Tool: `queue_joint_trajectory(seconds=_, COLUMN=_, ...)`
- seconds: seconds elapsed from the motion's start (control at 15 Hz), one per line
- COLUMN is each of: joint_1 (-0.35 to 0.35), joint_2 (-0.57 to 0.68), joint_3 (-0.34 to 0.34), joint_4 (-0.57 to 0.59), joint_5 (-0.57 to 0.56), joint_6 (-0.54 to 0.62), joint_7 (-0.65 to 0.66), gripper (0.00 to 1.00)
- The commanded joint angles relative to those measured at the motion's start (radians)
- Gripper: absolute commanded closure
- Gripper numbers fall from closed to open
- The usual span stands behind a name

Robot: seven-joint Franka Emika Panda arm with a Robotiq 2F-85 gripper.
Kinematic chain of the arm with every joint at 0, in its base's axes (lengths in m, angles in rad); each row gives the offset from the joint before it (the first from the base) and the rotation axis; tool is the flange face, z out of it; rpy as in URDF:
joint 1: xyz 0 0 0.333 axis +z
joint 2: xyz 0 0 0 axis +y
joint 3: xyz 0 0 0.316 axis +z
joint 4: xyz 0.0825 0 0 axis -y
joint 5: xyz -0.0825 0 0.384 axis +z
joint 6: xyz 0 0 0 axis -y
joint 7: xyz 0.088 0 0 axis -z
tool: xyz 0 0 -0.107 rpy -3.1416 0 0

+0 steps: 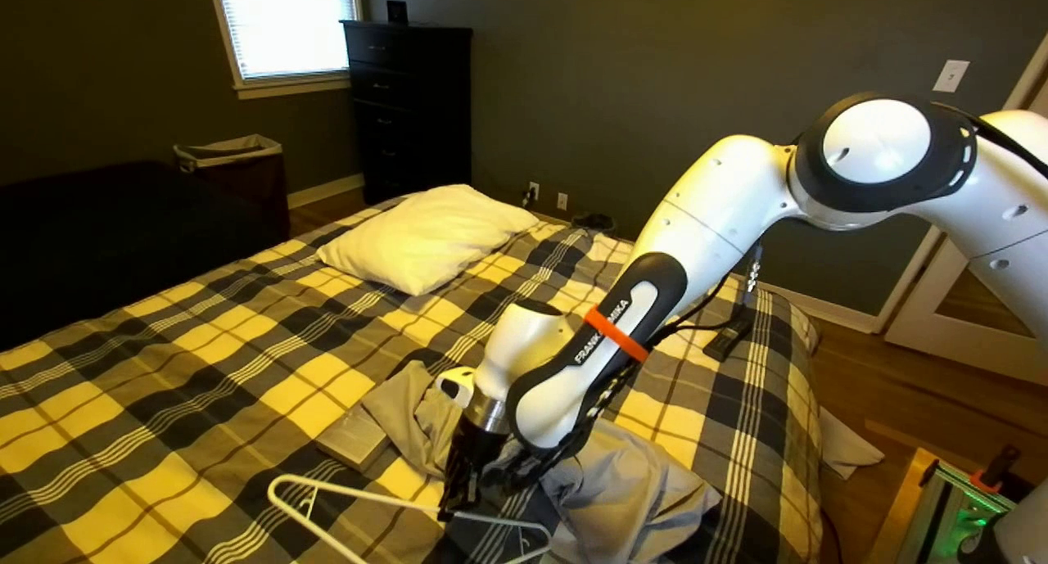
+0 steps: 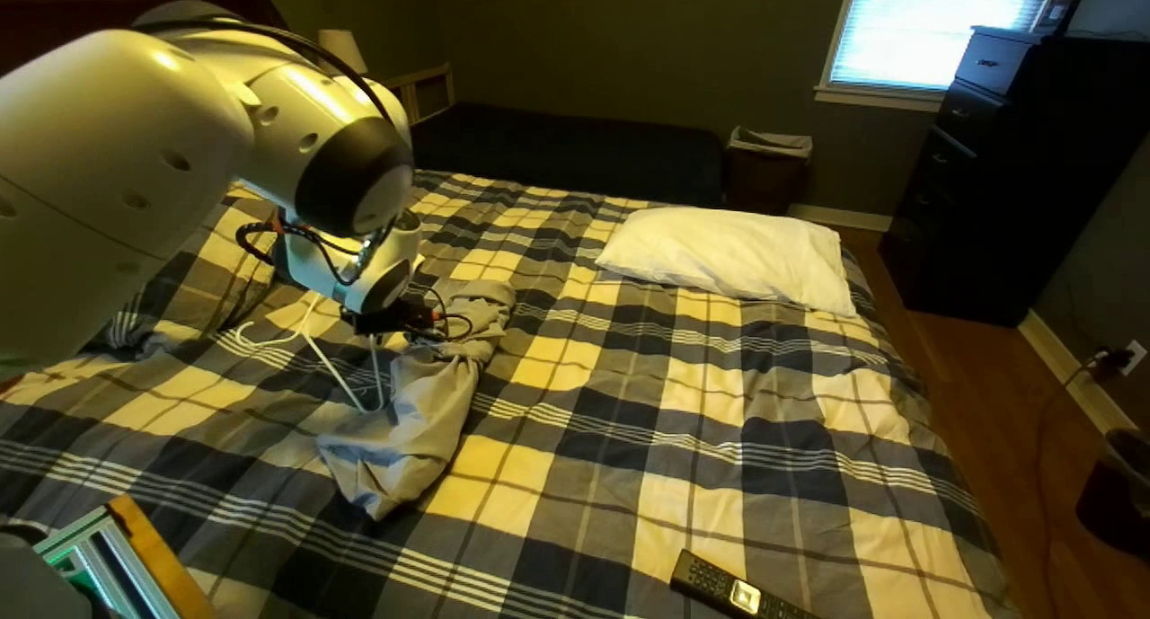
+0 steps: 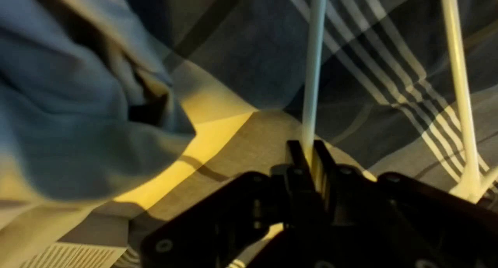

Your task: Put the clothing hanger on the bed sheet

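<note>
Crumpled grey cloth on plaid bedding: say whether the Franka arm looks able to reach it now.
Likely yes: the black gripper, holding the thin white hanger, is near the cloth, no obstacle showing between.

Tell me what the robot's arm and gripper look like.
The arm has rounded white segments, black joint covers, dark cables, and lettering reading FRANK and MIKA either side of an orange band. The gripper is black, with slim fingers and silvery screws.

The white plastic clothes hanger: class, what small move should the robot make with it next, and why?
Probably ease the black claw sideways, without opening it, toward the crumpled grey cloth, likely the sheet meant. In the wrist view the claw grips one bar of the hanger, with dark-and-yellow plaid bedding under that bar and the cloth off to the left.
</note>
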Motion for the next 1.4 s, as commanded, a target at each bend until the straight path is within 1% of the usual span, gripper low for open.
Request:
queue_joint_trajectory(seconds=0.0, joint_1=-0.250, joint_2=0.035, joint_3=0.185, joint_4=-0.146, joint_5=-0.018, joint_6=0.165, joint_7=-0.118, gripper=0.97)
queue_joint_trajectory(seconds=0.13, joint_1=-0.352, joint_2=0.057, joint_3=0.278, joint_4=-0.200, joint_5=-0.075, joint_6=0.238, joint_7=-0.151, gripper=0.98)
queue_joint_trajectory(seconds=0.2, joint_1=-0.386, joint_2=0.069, joint_3=0.309, joint_4=-0.216, joint_5=-0.130, joint_6=0.218, joint_7=-0.185, gripper=0.98)
queue_joint_trajectory(seconds=0.27, joint_1=-0.311, joint_2=0.033, joint_3=0.236, joint_4=-0.165, joint_5=-0.099, joint_6=0.189, joint_7=-0.108, gripper=0.91)
queue_joint_trajectory(seconds=0.33, joint_1=-0.347, joint_2=0.038, joint_3=0.270, joint_4=-0.185, joint_5=-0.120, joint_6=0.190, joint_7=-0.125, gripper=0.91)
queue_joint_trajectory(seconds=0.4, joint_1=-0.367, joint_2=0.039, joint_3=0.289, joint_4=-0.198, joint_5=-0.128, joint_6=0.190, joint_7=-0.137, gripper=0.98)
queue_joint_trajectory(seconds=0.47, joint_1=-0.398, joint_2=0.074, joint_3=0.318, joint_4=-0.208, joint_5=-0.129, joint_6=0.253, joint_7=-0.142, gripper=0.98)
queue_joint_trajectory(seconds=0.6, joint_1=-0.418, joint_2=0.098, joint_3=0.346, joint_4=-0.220, joint_5=-0.134, joint_6=0.368, joint_7=-0.105, gripper=0.98)
queue_joint_trajectory(seconds=0.73, joint_1=-0.422, joint_2=0.084, joint_3=0.360, joint_4=-0.238, joint_5=-0.160, joint_6=0.485, joint_7=-0.028, gripper=0.98)
queue_joint_trajectory(seconds=0.8, joint_1=-0.418, joint_2=0.083, joint_3=0.362, joint_4=-0.244, joint_5=-0.188, joint_6=0.555, joint_7=0.014, gripper=0.98)
queue_joint_trajectory(seconds=0.87, joint_1=-0.394, joint_2=0.053, joint_3=0.349, joint_4=-0.246, joint_5=-0.208, joint_6=0.618, joint_7=0.068, gripper=0.98)
queue_joint_trajectory(seconds=0.93, joint_1=-0.361, joint_2=-0.003, joint_3=0.318, joint_4=-0.249, joint_5=-0.214, joint_6=0.649, joint_7=0.125, gripper=0.98)
queue_joint_trajectory(seconds=1.0, joint_1=-0.307, joint_2=-0.119, joint_3=0.282, joint_4=-0.276, joint_5=-0.030, joint_6=0.702, joint_7=0.069, gripper=0.98)
queue_joint_trajectory(seconds=1.07, joint_1=-0.286, joint_2=-0.160, joint_3=0.263, joint_4=-0.289, joint_5=0.038, joint_6=0.731, joint_7=0.059, gripper=0.98)
queue_joint_trajectory(seconds=1.13, joint_1=-0.276, joint_2=-0.199, joint_3=0.258, joint_4=-0.305, joint_5=0.116, joint_6=0.740, joint_7=0.039, gripper=0.98)
queue_joint_trajectory(seconds=1.27, joint_1=-0.246, joint_2=-0.297, joint_3=0.240, joint_4=-0.337, joint_5=0.273, joint_6=0.718, joint_7=0.023, gripper=0.98)
queue_joint_trajectory(seconds=1.33, joint_1=-0.243, joint_2=-0.349, joint_3=0.238, joint_4=-0.352, joint_5=0.350, joint_6=0.696, joint_7=0.017, gripper=0.98)
